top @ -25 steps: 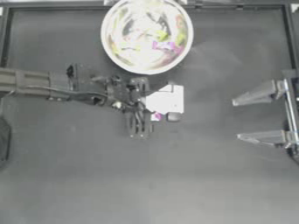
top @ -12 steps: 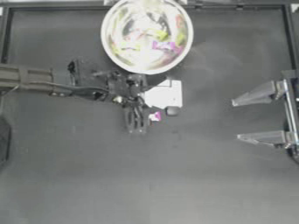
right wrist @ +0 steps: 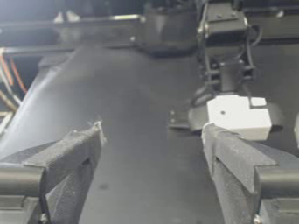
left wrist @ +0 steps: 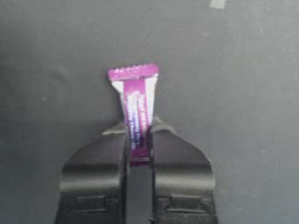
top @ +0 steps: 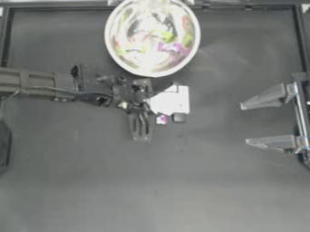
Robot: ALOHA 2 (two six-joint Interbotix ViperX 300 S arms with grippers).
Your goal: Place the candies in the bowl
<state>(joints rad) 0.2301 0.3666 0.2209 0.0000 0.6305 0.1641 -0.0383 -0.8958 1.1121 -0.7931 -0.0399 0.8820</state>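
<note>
My left gripper (left wrist: pixel 139 133) is shut on a purple twist-wrapped candy (left wrist: pixel 135 103), which sticks out past the fingertips over the dark table. I cannot tell whether the candy touches the table. From above, that candy (top: pixel 162 119) and the left gripper (top: pixel 151 123) are at the table's middle, a short way below the bowl (top: pixel 113 43). The bowl is shiny, stands at the top centre, and holds several candies, among them a pink one (top: pixel 172 47) and a yellow-green one (top: pixel 163 34). My right gripper (top: pixel 245 124) is parked open at the right edge.
A small grey square part of the left arm shows right beside the held candy. The left arm's white wrist block (top: pixel 169 99) sits between the candy and the bowl. The right wrist view looks across at that block (right wrist: pixel 239 116).
The left gripper keeps its hold on the purple candy and has shifted only slightly near the table's middle. The right arm has not moved.
</note>
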